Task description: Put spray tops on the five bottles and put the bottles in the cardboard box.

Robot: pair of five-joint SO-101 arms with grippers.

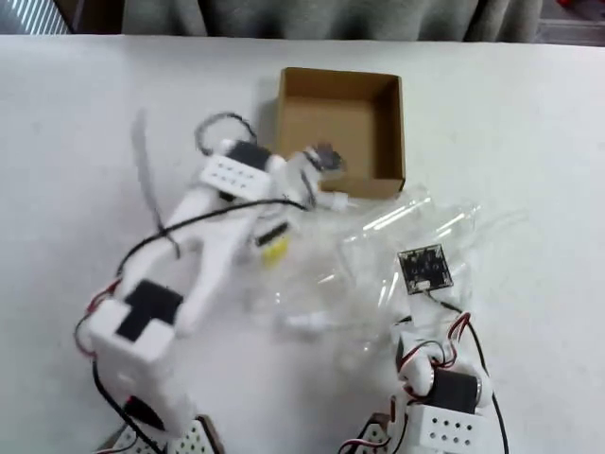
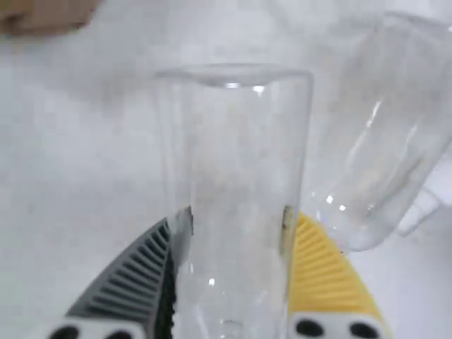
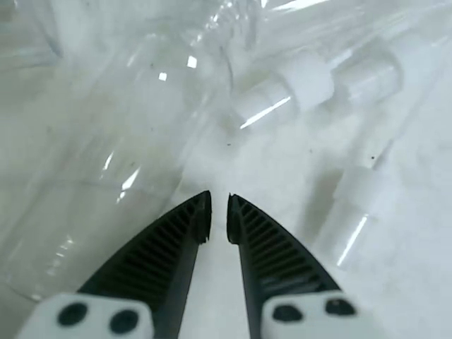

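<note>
A white table (image 1: 85, 104) carries the open cardboard box (image 1: 340, 123), which lies well away from the arm bases. The left arm (image 1: 208, 236) stretches towards the box and ends just beside its near corner. Against the box's near wall lies a loose heap of clear bottles (image 1: 406, 232), on their sides and overlapping.

The left gripper (image 2: 236, 219), with one grey finger and one yellow, is clamped on the held bottle (image 2: 233, 141), with a second bottle (image 2: 381, 141) close beside it. The held bottle's neck is hidden, so whether it has a top is unclear.

The right gripper (image 3: 219, 219) hangs over the heap with its black fingers drawn almost together on nothing. White spray tops (image 3: 304, 81) lie just ahead of it among the bottles.
</note>
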